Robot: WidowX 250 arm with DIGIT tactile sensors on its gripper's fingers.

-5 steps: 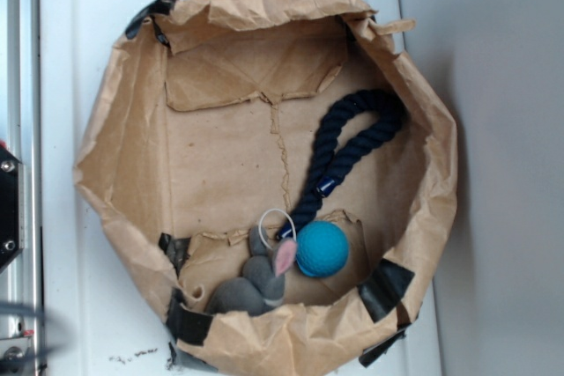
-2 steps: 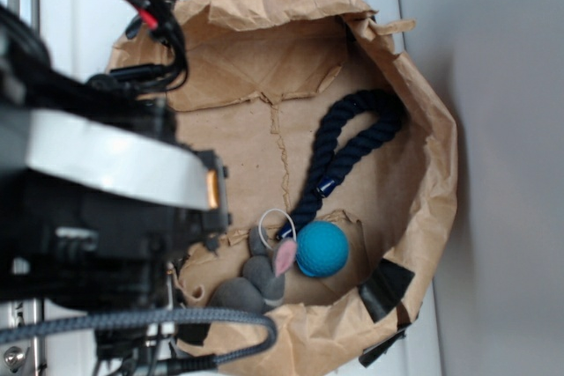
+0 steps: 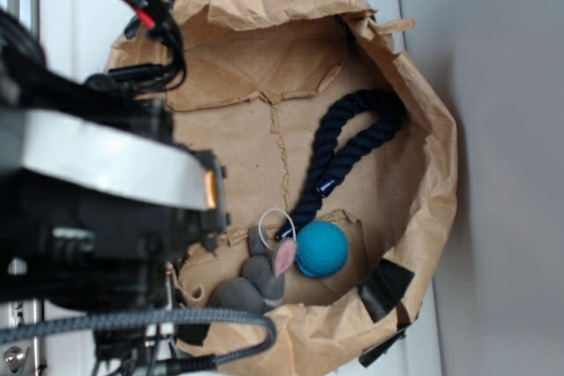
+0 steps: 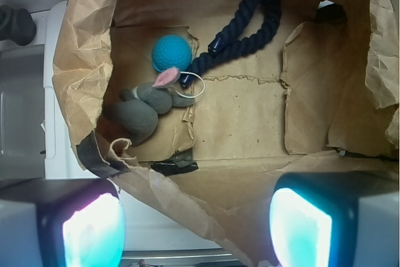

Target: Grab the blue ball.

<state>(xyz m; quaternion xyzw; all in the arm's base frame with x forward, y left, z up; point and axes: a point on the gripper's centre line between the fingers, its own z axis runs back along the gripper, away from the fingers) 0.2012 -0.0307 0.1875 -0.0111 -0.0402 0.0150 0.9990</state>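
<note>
you are at the approach step, and nothing is grasped yet. the gripper (image 4: 197, 226) hangs high above the paper bag (image 4: 350, 114), with its two fingers (image 4: 81, 226) wide apart at the bottom corners of the wrist view and nothing between them. the blue ball (image 4: 172, 53) lies on the floor of the bag, in the upper left part of the wrist view. in the exterior view the blue ball (image 3: 322, 248) sits at lower centre, close to the crumpled wall.

the grey plush mouse (image 4: 147, 104) lies just beside the ball, its pink ear almost touching it, and the navy rope loop (image 4: 247, 26) ends close on the other side, where a thin white ring (image 4: 189, 84) also lies. so i think you should first bring the gripper right over the ball, then go down straight. turn the fingers so that they close along the free sides, not toward the mouse or the rope. keep them open until the ball is between them. mind the bag wall (image 4: 81, 60) on that side; a finger may catch the paper and drag the bag.
</note>
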